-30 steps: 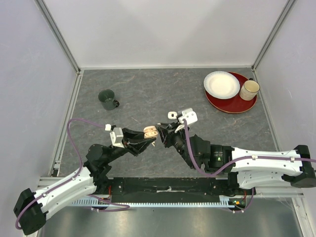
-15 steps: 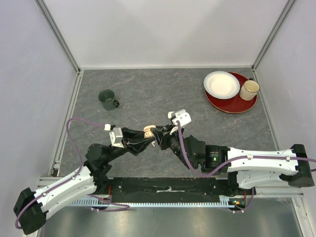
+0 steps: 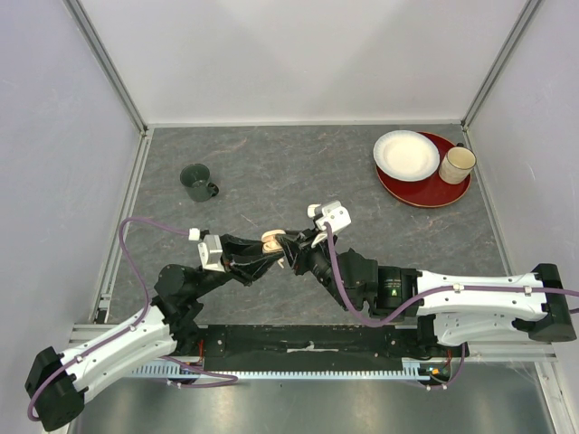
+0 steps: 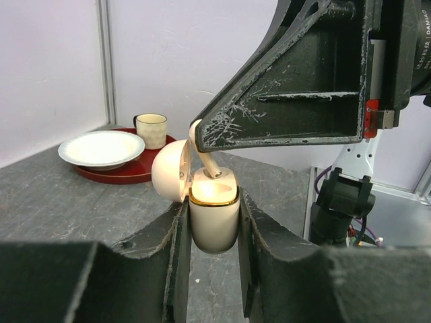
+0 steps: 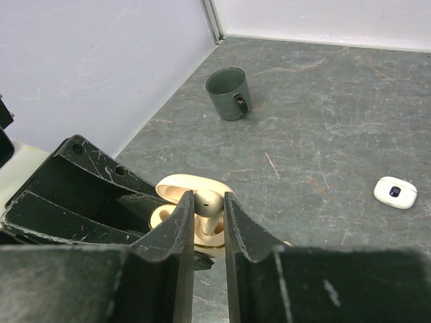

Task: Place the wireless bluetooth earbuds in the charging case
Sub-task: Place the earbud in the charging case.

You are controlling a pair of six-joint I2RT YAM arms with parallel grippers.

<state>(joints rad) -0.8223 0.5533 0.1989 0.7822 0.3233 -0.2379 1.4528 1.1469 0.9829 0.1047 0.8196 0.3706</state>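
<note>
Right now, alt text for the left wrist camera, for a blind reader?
The left gripper clamps an open beige charging case while the right gripper holds an earbud at its opening. Behind, a white bowl and cream mug sit on a red tray.

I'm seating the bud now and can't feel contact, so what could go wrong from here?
The earbud in the right gripper meets the charging case at a slant; pushed so, it may jam or pop out.
The left gripper clamps only the case's rounded lower body, so downward force could slide it.
The right gripper's finger is close to the open lid and could knock it.
</note>
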